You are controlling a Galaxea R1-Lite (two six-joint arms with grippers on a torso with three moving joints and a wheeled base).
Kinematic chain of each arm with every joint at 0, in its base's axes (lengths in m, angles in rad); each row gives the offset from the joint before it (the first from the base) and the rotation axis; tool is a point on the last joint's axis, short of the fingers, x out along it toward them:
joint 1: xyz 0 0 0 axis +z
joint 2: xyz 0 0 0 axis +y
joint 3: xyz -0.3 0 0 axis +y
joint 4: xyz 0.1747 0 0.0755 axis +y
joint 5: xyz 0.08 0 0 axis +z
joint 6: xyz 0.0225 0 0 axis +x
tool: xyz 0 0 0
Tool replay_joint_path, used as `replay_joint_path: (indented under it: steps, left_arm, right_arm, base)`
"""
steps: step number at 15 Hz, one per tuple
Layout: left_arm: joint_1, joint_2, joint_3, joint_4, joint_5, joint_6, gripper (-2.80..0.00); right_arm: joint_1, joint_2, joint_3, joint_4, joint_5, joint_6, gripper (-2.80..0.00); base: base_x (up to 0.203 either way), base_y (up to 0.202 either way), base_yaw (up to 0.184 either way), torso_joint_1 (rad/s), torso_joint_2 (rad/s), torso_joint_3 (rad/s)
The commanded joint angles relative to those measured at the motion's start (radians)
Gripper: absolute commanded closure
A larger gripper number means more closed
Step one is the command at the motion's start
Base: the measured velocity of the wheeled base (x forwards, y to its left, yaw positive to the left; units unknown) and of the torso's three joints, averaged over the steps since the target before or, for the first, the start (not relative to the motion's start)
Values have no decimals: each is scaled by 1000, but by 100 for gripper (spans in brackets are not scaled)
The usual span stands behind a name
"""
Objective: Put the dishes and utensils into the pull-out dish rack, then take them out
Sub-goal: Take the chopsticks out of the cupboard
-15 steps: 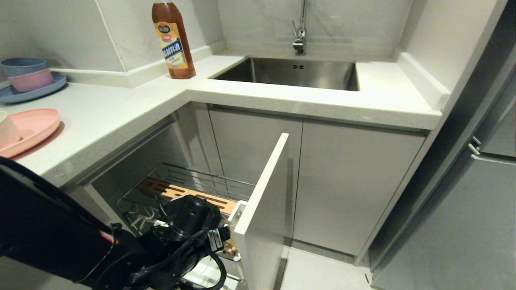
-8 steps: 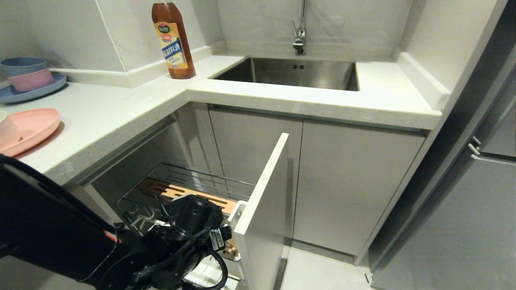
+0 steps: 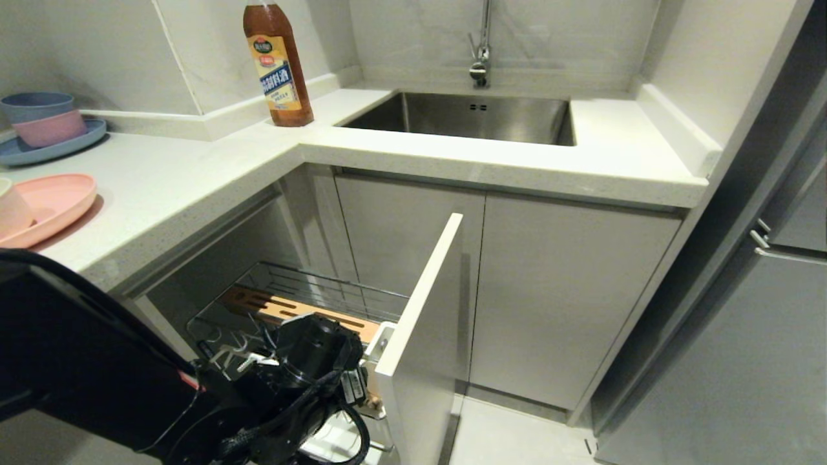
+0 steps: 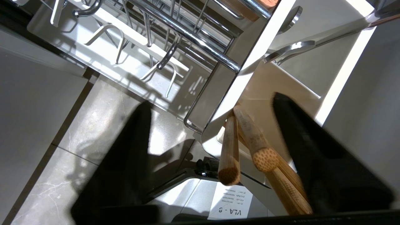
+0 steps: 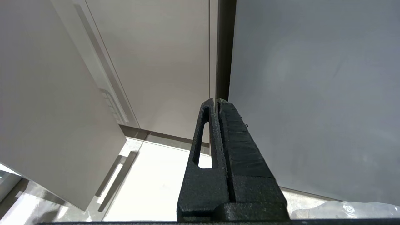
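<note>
Sitting at the far left of the counter are a blue plate carrying a blue bowl and a pink bowl, and nearer, the pink plate with the cream bowl on it at the frame edge. Below the counter the rack is pulled out, its wooden block along the far side and its white front panel standing on edge. The left arm reaches down over the rack's near corner; its gripper hangs above the white cup, fingers spread with a gap on only one side of the chopsticks, which stand in the cup with their blunt ends up. A fork leans in the same cup. Farther right, a sauce bottle stands beside the sink and tap. The right gripper hangs pressed closed by the cabinet doors, empty
</note>
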Motion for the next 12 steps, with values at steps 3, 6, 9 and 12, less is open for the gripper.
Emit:
replay_joint_path:
  steps: [3,6,9,12]
  left_arm:
    - [-7,4,1,-1,3,-5,0]
    - [-11,4,1,-1,3,-6,0]
    - [-25,4,2,5,4,-27,0]
    - [-33,-11,-1,6,6,-29,0]
  right_arm:
    - [0,0,2,0,0,1,0]
    - [1,0,2,0,0,0,0]
    - [0,0,2,0,0,0,0]
    - [0,0,3,0,0,0,0]
  base:
    - [0,0,0,0,0,0]
    - [0,0,0,0,0,0]
    - [0,0,0,0,0,0]
    - [0,0,0,0,0,0]
